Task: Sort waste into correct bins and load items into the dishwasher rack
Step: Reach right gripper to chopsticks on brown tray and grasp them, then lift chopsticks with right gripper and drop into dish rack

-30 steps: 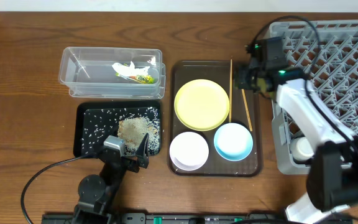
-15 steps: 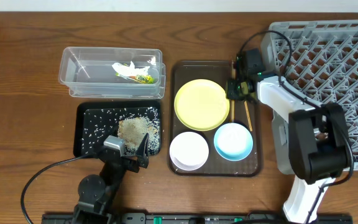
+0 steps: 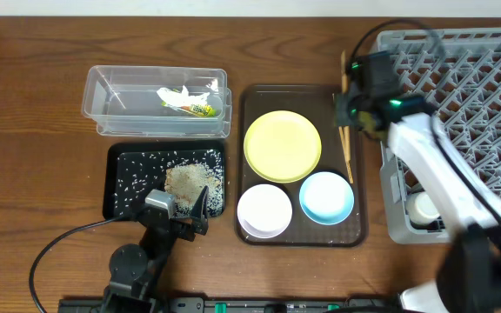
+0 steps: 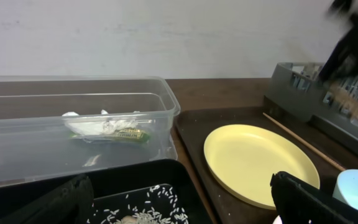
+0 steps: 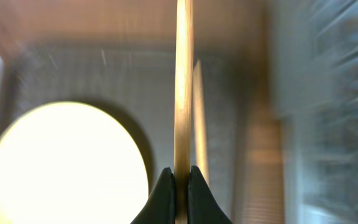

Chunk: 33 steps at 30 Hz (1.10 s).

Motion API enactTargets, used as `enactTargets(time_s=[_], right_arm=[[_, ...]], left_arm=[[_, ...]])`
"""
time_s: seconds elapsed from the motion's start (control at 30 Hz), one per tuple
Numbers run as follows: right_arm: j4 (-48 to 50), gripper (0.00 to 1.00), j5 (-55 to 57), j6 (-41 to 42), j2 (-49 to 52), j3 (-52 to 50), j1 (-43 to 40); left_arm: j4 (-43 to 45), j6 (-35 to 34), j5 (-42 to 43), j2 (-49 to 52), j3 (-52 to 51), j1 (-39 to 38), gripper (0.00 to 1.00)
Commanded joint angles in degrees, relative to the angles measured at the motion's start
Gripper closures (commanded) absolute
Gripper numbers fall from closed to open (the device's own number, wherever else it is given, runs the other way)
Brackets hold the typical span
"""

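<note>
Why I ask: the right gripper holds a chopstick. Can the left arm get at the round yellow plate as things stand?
Probably yes. The left gripper is open over the shallow black tray, and the round yellow plate lies bare, nothing standing between them; only the stretch is uncertain.

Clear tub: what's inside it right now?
Inside the clear tub lie a crumpled white paper scrap and a green-and-yellow wrapper, touching, toward its right end in the overhead view. Whatever sits under the paper is covered.
</note>
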Motion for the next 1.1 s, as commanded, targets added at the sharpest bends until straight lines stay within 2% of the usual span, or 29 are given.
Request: enactTargets(time_s=[0.0, 0.23, 0.57, 0.6, 0.7, 0.73, 0.83, 0.97, 1.07], right_arm=[[-1.05, 0.99, 7.08, -4.31, -6.03, 0.94, -2.4], [-3.98, 0.99, 9.92, -15.13, -6.73, 0.07, -9.77], [-4.39, 0.99, 7.78, -15.13, 3.58, -0.26, -13.29], [-4.44, 0.93, 8.09, -15.15, 4.35, -0.26, -13.14], [-3.96, 0.51, 11.76, -15.1, 5.55, -0.24, -12.37], [-3.93, 0.45, 12.59, -15.1, 5.35, -0.09, -11.96], [-5.77, 0.38, 11.06, -15.08, 2.86, 1.18, -9.86], [-6.4, 0.32, 1.55, -14.47, -1.31, 1.25, -5.46], [-6.73, 0.31, -1.7, -10.71, -1.88, 1.18, -1.6]], left_arm=[[-0.42, 0.9, -0.04, -0.46, -0.7, 0.13, 0.07], [-0.42, 0.87, -0.04, -0.46, -0.7, 0.13, 0.07], [-0.42, 0.9, -0.04, -0.46, -0.7, 0.13, 0.07], [-0.42, 0.9, -0.04, -0.46, -0.7, 0.13, 0.07], [-0.44, 0.9, -0.04, -0.46, -0.7, 0.13, 0.07], [-0.44, 0.9, -0.04, -0.46, -0.7, 0.13, 0.07], [-0.42, 0.9, -0.04, -0.46, -0.7, 0.13, 0.07], [-0.42, 0.9, -0.04, -0.46, -0.7, 0.13, 0.07], [-0.44, 0.9, -0.04, -0.46, -0.7, 0.13, 0.07]])
